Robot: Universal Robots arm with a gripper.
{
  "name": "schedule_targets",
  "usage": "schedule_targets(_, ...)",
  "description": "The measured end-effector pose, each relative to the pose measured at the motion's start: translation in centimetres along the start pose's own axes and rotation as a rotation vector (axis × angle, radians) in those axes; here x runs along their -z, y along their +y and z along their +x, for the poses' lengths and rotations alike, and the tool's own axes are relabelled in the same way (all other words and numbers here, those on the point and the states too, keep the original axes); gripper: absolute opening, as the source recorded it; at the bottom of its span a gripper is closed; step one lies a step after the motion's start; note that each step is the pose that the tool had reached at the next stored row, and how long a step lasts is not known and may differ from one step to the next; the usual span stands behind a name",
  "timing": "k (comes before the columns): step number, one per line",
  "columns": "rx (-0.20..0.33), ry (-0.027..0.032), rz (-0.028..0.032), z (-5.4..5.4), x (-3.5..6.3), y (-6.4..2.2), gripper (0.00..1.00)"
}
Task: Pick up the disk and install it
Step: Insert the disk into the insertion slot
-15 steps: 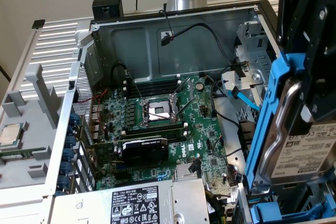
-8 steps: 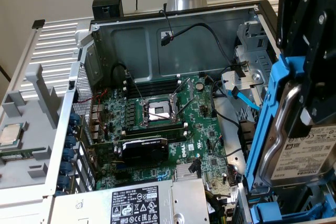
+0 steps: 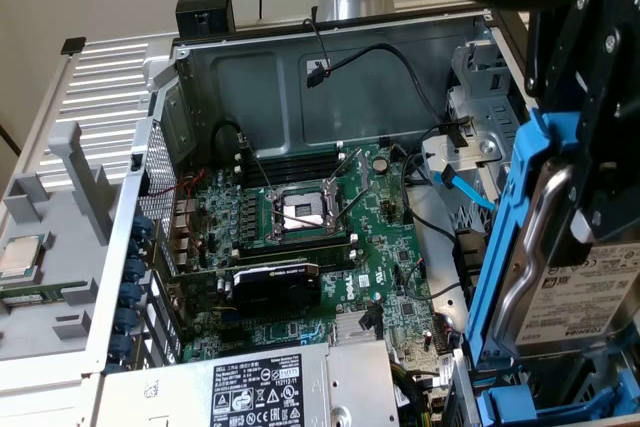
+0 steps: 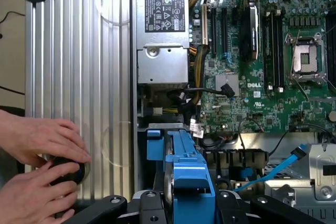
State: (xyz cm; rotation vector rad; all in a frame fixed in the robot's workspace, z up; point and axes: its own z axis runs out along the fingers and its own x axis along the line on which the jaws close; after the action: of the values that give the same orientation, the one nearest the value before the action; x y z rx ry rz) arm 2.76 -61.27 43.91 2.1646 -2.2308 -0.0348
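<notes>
Gripper around disk, above computer case

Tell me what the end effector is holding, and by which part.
The end effector holds the disk, clamped across the upper end of its blue carrier. The disk hangs roughly upright over the open computer case.

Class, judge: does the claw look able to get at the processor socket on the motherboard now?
Probably not to grasp it: the claw is shut on the disk, though nothing covers the socket.
</notes>
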Motion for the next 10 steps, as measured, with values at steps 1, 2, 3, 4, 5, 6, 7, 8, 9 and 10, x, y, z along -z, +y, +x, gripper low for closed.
schedule_targets(1,0.000,0.0000,0.0000,0.00,-0.03,0.00,0.37)
schedule_targets(2,0.000,0.0000,0.0000,0.00,-0.05,0.00,0.37)
schedule_targets(3,0.000,-0.0002,0.0000,0.00,-0.08,0.00,0.37)
schedule_targets(4,0.001,0.0000,0.0000,0.00,-0.08,0.00,0.37)
schedule_targets(5,0.003,-0.0001,0.0000,0.00,-0.09,0.00,0.37)
schedule_targets(6,0.006,-0.0004,0.0000,0.00,-0.11,0.00,0.37)
schedule_targets(7,0.010,-0.0006,0.0000,-0.01,-0.15,-0.01,0.37)
schedule_targets(8,0.014,-0.0004,0.0000,0.00,-0.15,-0.01,0.37)
schedule_targets(9,0.018,-0.0002,0.0001,-0.01,-0.17,-0.02,0.37)
schedule_targets(10,0.020,-0.0001,0.0001,-0.01,-0.17,-0.04,0.37)
